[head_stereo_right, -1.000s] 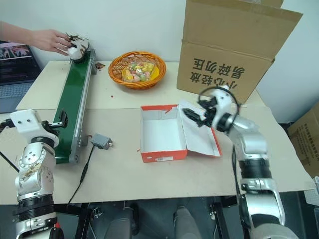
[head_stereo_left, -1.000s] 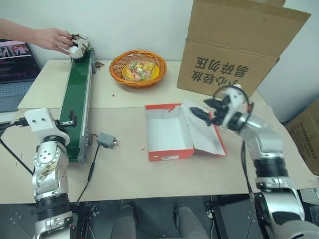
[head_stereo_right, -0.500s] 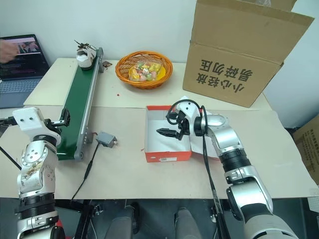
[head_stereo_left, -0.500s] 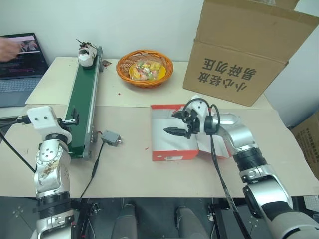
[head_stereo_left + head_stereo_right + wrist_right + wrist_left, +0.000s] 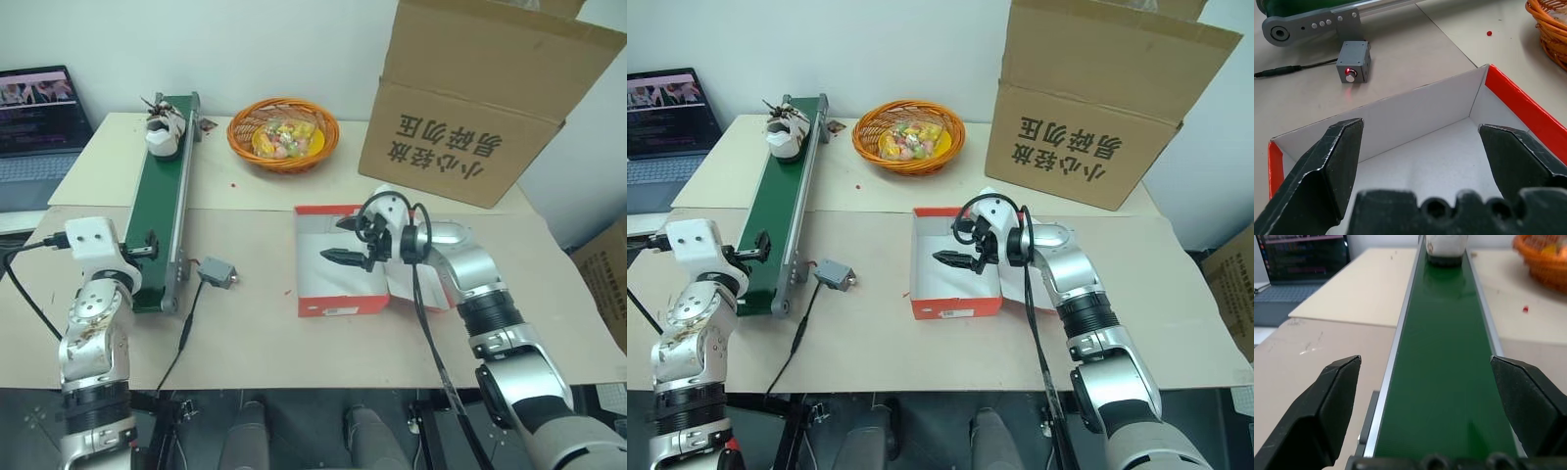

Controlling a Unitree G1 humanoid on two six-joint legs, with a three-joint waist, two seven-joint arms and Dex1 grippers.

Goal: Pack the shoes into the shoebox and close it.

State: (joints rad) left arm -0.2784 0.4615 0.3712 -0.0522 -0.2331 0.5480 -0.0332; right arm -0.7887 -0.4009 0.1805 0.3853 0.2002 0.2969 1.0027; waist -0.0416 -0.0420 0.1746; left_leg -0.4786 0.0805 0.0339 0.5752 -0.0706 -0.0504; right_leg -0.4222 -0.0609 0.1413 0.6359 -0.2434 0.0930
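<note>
The right gripper [image 5: 345, 240] is held wide open and empty over the open shoebox [image 5: 338, 266]; the left gripper [image 5: 1425, 396] — equally spread, empty — faces one shoe [image 5: 161, 134] far up the green conveyor [image 5: 159, 225].

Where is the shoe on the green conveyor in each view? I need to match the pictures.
Left eye view: shoe at the belt's far end, upper left.
Right eye view: same far end, upper left.
Left wrist view: straight ahead, top centre.
Shared landmark: green conveyor belt.
</note>
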